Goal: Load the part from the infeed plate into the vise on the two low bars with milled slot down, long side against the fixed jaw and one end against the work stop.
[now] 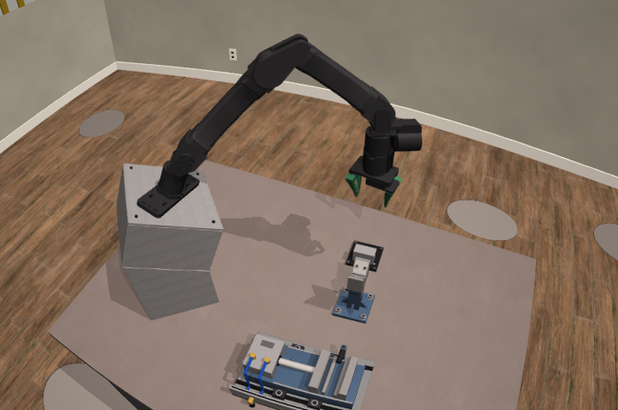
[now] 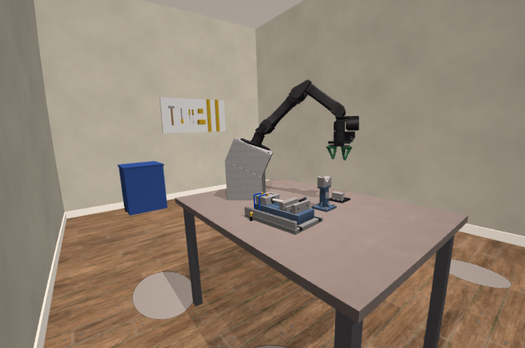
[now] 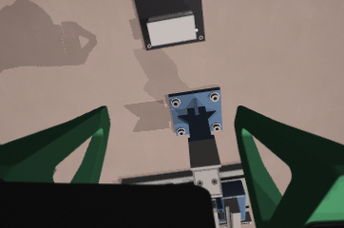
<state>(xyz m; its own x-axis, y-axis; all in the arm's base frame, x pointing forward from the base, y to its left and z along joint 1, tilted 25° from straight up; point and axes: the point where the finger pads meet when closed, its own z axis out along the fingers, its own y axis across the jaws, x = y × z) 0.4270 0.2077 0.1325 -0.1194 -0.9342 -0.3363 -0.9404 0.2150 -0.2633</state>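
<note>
The part, a light grey block, lies on the black infeed plate. Its slot cannot be made out. My gripper is open and empty, pointing down high above the table, with green fingers. The V-block is empty on its blue stand. The vise is open and empty; its fixed jaw faces the moving jaw on the white rod. The dark work stop stands between them.
The V-block stand's blue base is between the infeed plate and the vise. The air cylinder has blue hoses at the vise's far end from the fixed jaw. The grey arm pedestal stands on the table.
</note>
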